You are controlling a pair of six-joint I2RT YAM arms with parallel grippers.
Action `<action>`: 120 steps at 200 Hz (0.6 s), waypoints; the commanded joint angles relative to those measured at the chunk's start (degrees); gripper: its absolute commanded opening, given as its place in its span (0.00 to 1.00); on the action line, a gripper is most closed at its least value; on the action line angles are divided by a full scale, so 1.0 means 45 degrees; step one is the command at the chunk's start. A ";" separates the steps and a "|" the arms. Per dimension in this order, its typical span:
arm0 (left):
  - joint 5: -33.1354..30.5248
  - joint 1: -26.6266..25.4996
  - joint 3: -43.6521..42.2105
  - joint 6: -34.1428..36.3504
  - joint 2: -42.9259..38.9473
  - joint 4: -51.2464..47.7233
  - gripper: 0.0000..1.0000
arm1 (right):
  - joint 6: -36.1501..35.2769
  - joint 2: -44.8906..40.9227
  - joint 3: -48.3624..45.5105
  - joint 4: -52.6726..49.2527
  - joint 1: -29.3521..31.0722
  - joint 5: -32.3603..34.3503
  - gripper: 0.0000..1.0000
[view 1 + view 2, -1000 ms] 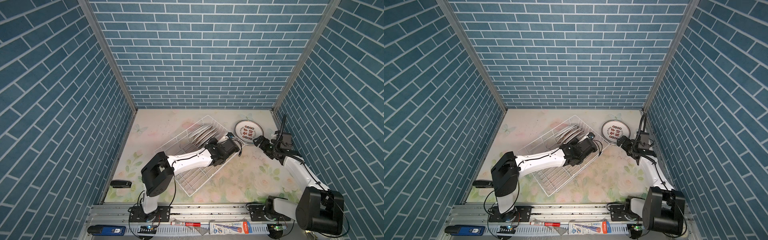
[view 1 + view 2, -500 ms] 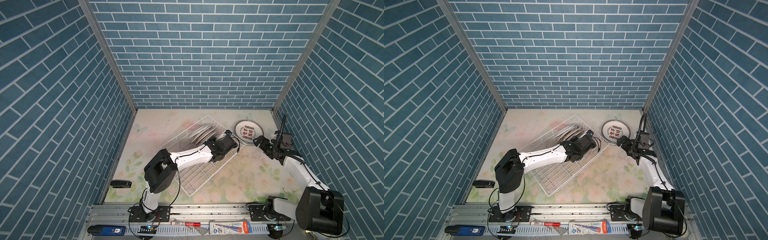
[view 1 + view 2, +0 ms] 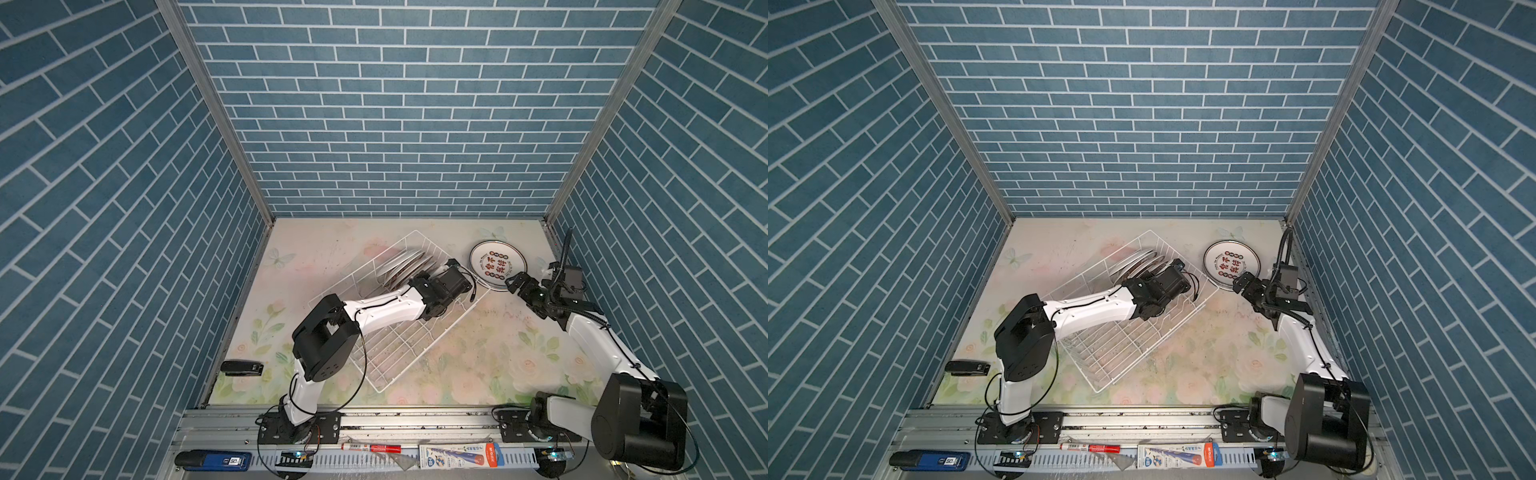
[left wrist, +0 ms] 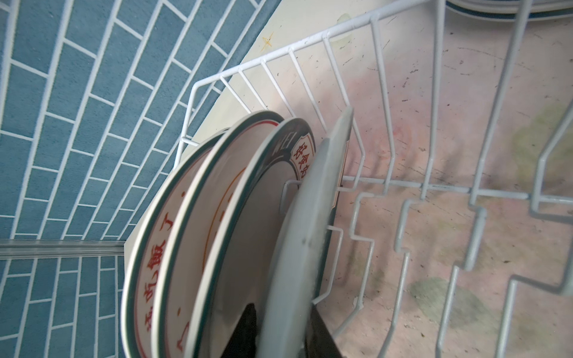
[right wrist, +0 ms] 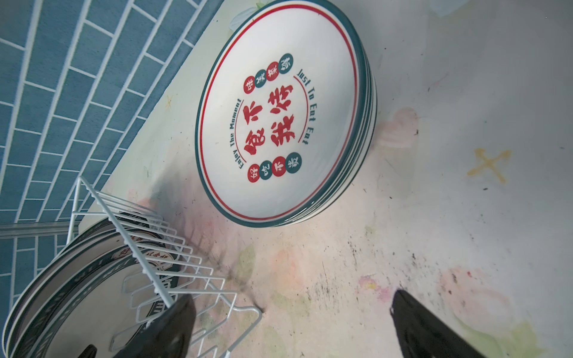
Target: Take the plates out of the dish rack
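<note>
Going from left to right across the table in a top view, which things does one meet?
black device → dish rack → plate stack

Floral table [image 3: 478, 357], brick walls [image 3: 407, 124], red marker [image 3: 371, 448]

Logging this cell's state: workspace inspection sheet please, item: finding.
Surface: floral tabletop, scuffed, dark specks.
Job's things: white wire dish rack holds upright plates at its far end; plate stack face up on tabletop beside it.
Clutter: red marker, blue packet, blue-black device on front rail; black device at left edge.
Grippers: left gripper fingers either side of nearest racked plate, contact unclear; right gripper open, empty, by the stack.
Cables: black cable loops from left arm.
Surroundings: blue brick walls, three sides.
</note>
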 commanded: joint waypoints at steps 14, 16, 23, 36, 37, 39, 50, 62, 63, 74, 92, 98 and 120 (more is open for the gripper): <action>0.0176 0.0024 0.0222 0.0179 0.0468 -0.0371 0.20 | -0.0479 -0.0175 -0.0305 0.0163 -0.0052 -0.0314 0.99; 0.0174 0.0031 0.0240 0.0188 0.0480 -0.0392 0.20 | -0.0478 -0.0186 -0.0305 0.0185 -0.0052 -0.0316 0.99; 0.0208 0.0029 0.0280 0.0206 0.0562 -0.0439 0.18 | -0.0478 -0.0189 -0.0320 0.0178 -0.0052 -0.0334 0.99; 0.0242 0.0033 0.0336 0.0237 0.0679 -0.0499 0.16 | -0.0478 -0.0198 -0.0344 0.0175 -0.0052 -0.0374 0.99; 0.0247 0.0033 0.0340 0.0240 0.0696 -0.0501 0.16 | -0.0488 -0.0204 -0.0344 0.0174 -0.0052 -0.0375 0.99; 0.0265 0.0034 0.0358 0.0232 0.0708 -0.0503 0.15 | -0.0486 -0.0198 -0.0359 0.0173 -0.0052 -0.0375 0.99; 0.0257 0.0023 0.0419 0.0264 0.0803 -0.0522 0.12 | -0.0479 -0.0205 -0.0368 0.0212 -0.0052 -0.0400 0.99; 0.0170 0.0027 0.0471 0.0214 0.0829 -0.0539 0.08 | -0.0478 -0.0180 -0.0383 0.0231 -0.0052 -0.0443 0.99; 0.0162 0.0030 0.0466 0.0218 0.0829 -0.0541 0.08 | -0.0478 -0.0175 -0.0374 0.0241 -0.0052 -0.0448 0.99; 0.0147 0.0022 0.0519 0.0188 0.0812 -0.0561 0.06 | -0.0498 -0.0138 -0.0391 0.0254 -0.0052 -0.0526 0.99; 0.0057 0.0028 0.0586 0.0185 0.0776 -0.0600 0.03 | -0.0498 -0.0112 -0.0422 0.0292 -0.0052 -0.0610 0.99; -0.0024 0.0034 0.0595 0.0185 0.0780 -0.0625 0.02 | -0.0498 -0.0093 -0.0439 0.0312 -0.0052 -0.0626 0.99; -0.0245 0.0020 0.0676 0.0184 0.0676 -0.0756 0.00 | -0.0480 -0.0052 -0.0477 0.0415 -0.0049 -0.0699 0.99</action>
